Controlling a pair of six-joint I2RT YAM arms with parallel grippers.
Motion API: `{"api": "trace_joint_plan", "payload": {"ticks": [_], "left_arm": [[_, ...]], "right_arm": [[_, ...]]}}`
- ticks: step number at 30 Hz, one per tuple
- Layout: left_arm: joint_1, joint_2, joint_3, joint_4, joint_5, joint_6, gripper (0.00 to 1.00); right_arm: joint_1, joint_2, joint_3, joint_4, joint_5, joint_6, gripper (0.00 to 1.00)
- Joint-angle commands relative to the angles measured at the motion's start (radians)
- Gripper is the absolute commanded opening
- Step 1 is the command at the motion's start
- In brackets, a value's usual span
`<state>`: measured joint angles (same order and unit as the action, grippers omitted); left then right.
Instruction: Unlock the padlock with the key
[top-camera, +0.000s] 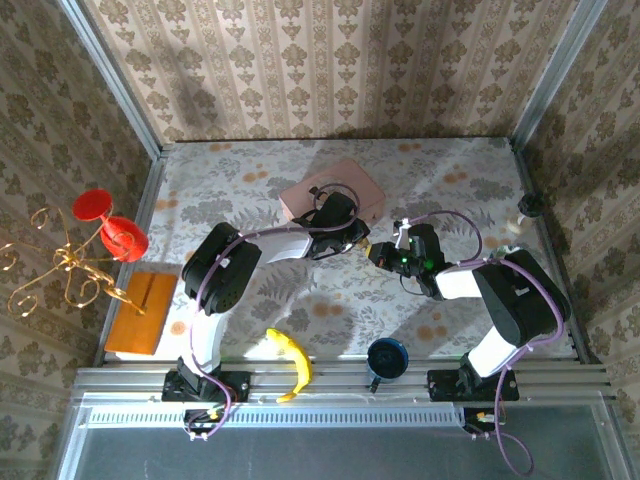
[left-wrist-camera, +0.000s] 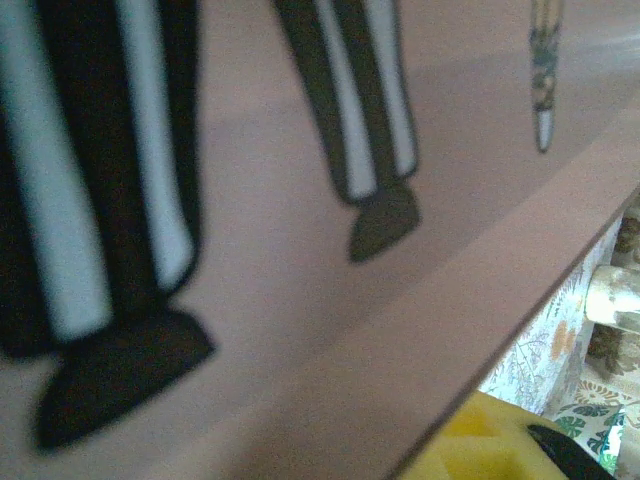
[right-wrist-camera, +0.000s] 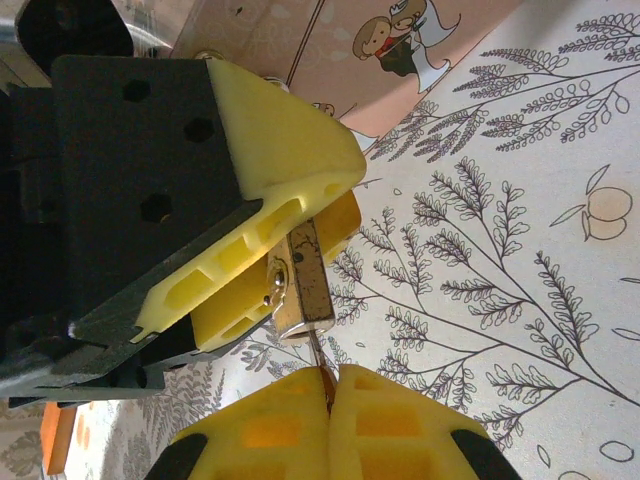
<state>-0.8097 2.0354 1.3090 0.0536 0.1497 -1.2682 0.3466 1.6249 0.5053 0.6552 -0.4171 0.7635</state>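
The small brass padlock (right-wrist-camera: 300, 285) hangs above the floral cloth, pinched between the yellow fingers of my left gripper (right-wrist-camera: 310, 228), which comes in from the upper left of the right wrist view. My right gripper (right-wrist-camera: 328, 385) is shut on the key (right-wrist-camera: 320, 362), whose thin blade runs up into the bottom of the lock body. From above, the left gripper (top-camera: 350, 240) and right gripper (top-camera: 380, 253) meet tip to tip mid-table. The left wrist view is blurred, with one yellow finger (left-wrist-camera: 480, 440) at its lower edge.
The pink picture-lidded box (top-camera: 330, 190) lies just behind the grippers and looms close in the left wrist view (left-wrist-camera: 300, 250). A banana (top-camera: 292, 362) and a dark blue cup (top-camera: 387, 357) sit at the near edge. A wooden block (top-camera: 143, 312) and red cups (top-camera: 108, 225) stand left.
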Motion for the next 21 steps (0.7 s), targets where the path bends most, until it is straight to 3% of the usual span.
{"api": "trace_joint_plan", "payload": {"ticks": [1,21], "left_arm": [[-0.008,0.012,0.005,0.042,0.066,-0.025,0.08],[-0.009,0.005,-0.022,0.063,0.07,-0.031,0.08]], "right_arm": [[0.0,0.0,0.042,0.003,0.011,0.007,0.0],[0.0,0.006,0.084,-0.054,0.021,-0.01,0.0]]}}
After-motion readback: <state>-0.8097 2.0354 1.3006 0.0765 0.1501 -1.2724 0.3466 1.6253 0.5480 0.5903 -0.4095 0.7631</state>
